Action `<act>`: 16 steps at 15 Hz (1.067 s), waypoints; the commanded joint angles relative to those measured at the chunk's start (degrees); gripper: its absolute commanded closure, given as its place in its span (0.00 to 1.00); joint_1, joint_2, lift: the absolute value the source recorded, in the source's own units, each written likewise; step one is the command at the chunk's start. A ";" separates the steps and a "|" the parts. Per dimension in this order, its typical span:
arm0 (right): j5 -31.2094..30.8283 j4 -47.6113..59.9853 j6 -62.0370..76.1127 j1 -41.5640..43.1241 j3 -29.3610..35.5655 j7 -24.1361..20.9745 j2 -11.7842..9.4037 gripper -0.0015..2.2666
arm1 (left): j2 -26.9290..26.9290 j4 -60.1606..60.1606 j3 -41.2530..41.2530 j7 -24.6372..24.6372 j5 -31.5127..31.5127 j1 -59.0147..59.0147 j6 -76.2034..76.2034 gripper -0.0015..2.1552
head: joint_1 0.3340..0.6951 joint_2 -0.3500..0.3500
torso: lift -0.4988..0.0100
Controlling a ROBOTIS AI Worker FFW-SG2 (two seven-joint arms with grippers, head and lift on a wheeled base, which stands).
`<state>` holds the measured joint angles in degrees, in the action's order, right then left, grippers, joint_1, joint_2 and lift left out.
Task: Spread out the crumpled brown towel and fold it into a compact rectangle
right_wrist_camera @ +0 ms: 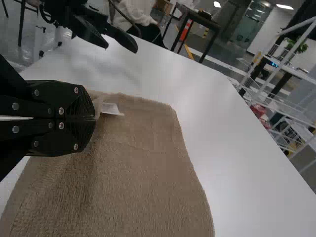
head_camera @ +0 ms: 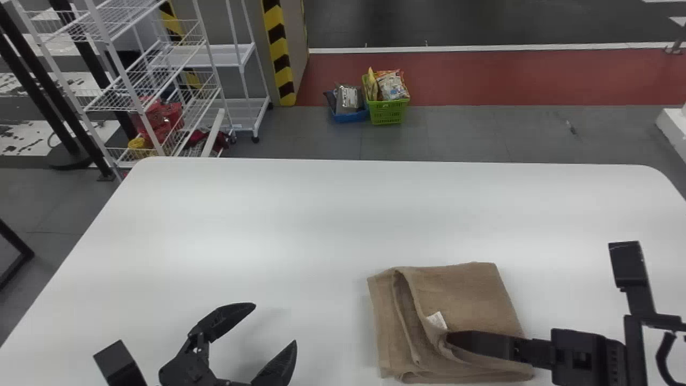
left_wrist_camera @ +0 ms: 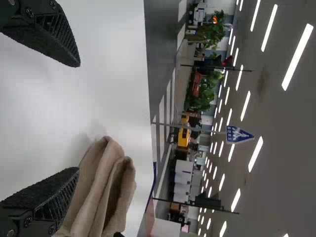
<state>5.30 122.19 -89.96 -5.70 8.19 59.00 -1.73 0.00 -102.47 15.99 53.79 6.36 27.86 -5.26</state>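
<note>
bright, even light lies over the white table (head_camera: pixel 241 214), with a broad pale sheen across it in the head view and the right wrist view. soft, faint shadows fall beside the left gripper (head_camera: pixel 276 324) and along the towel (head_camera: pixel 461 300), whose folds are darker inside. in the left wrist view, rows of ceiling lamps (left_wrist_camera: pixel 297 57) glare white against a dim grey ceiling (left_wrist_camera: pixel 276 163); the farthest crowd together, perhaps more rows than can be told apart.
</note>
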 commanded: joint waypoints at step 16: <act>1.99 -1.16 -0.12 -0.19 3.85 2.52 0.67 0.35 | 0.15 1.13 -0.61 -0.44 -0.74 -0.35 0.12 0.03 | 1.00 0.75 | 0.73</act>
<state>9.51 121.28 -89.96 -5.85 12.06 61.49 -0.89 0.00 -101.52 15.38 53.35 5.54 27.63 -5.13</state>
